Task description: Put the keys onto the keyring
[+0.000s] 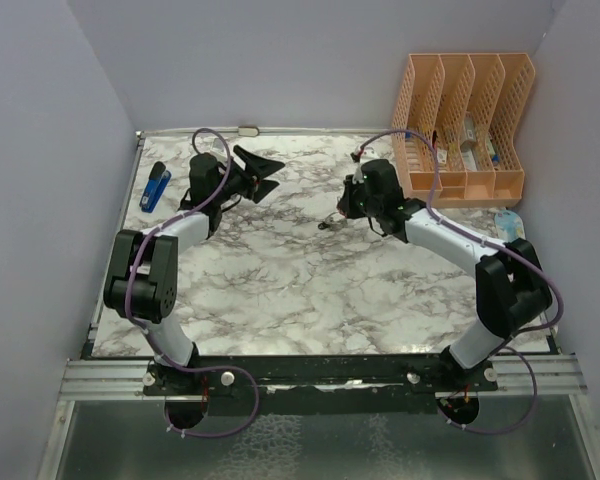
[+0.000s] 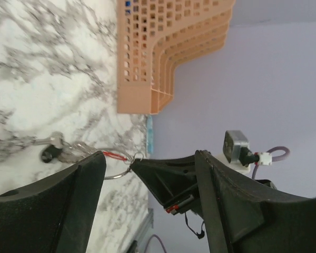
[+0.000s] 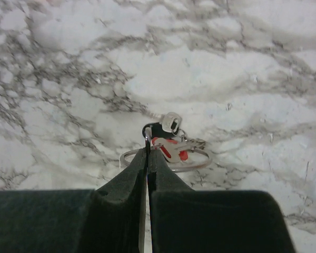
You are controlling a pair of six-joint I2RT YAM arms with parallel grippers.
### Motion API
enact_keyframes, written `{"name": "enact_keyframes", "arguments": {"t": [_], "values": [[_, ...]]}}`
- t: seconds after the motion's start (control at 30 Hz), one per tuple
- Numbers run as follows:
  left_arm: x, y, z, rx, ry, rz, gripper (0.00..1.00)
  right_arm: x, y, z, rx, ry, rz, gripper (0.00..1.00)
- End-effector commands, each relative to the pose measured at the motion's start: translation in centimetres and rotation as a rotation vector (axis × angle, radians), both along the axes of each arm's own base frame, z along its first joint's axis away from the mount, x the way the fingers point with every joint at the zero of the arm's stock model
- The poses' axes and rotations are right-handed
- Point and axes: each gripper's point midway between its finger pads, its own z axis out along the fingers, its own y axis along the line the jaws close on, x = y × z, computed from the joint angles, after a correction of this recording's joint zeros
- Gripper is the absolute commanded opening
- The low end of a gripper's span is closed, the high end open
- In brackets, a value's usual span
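Black right tool pinching thin wire keyring, silver keys, veined marble tabletop

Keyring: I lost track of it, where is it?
Top view, right of table centre: the keyring is pinched in the right end effector, left of the orange file rack.

I see lots of bare table in the middle and lower frame, with room to pass. The orange rack blocks the upper right. A blue thing lies upper left by the wall. The right gripper, pinching the keyring, stands in the upper middle.
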Motion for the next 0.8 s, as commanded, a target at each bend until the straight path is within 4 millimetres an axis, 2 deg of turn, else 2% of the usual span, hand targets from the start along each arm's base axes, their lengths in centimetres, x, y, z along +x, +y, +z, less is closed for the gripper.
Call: {"name": "enact_keyframes", "arguments": {"t": [0.0,0.13,0.17,0.23,0.33,0.4,0.47,0.57,0.77], "values": [[1.5,2.8,0.1,0.156,-0.109,0.097,0.72,-2.7,-0.8,-5.1,-0.001,0.185,0.023,0.01],[2.4,4.2,-1.2,0.272,-0.143,0.139,0.74,-3.4,-1.4,-7.6,0.001,0.230,0.028,0.10],[2.5,4.5,-1.5,0.290,-0.153,0.143,0.77,-3.5,-1.6,-8.0,-0.003,0.236,0.029,0.16],[2.6,5.1,-2.1,0.321,-0.157,0.164,0.84,-3.6,-2.0,-8.7,-0.016,0.244,0.016,0.36],[2.8,5.8,-2.4,0.364,-0.173,0.184,0.87,-3.7,-2.3,-8.8,-0.018,0.241,0.011,0.54],[3.2,6.4,-2.1,0.393,-0.197,0.199,0.92,-3.6,-2.5,-8.1,-0.020,0.225,-0.001,0.77],[3.6,7.4,-1.6,0.434,-0.224,0.221,0.94,-3.2,-2.7,-6.8,-0.023,0.195,-0.011,0.99],[4.0,9.6,-1.2,0.461,-0.239,0.263,0.94,-2.3,-2.9,-4.0,-0.015,0.148,-0.044,0.99],[4.6,14.6,0.1,0.516,-0.280,0.370,0.94,-1.6,-5.9,0.1,-0.030,0.056,-0.214,0.99]]}}
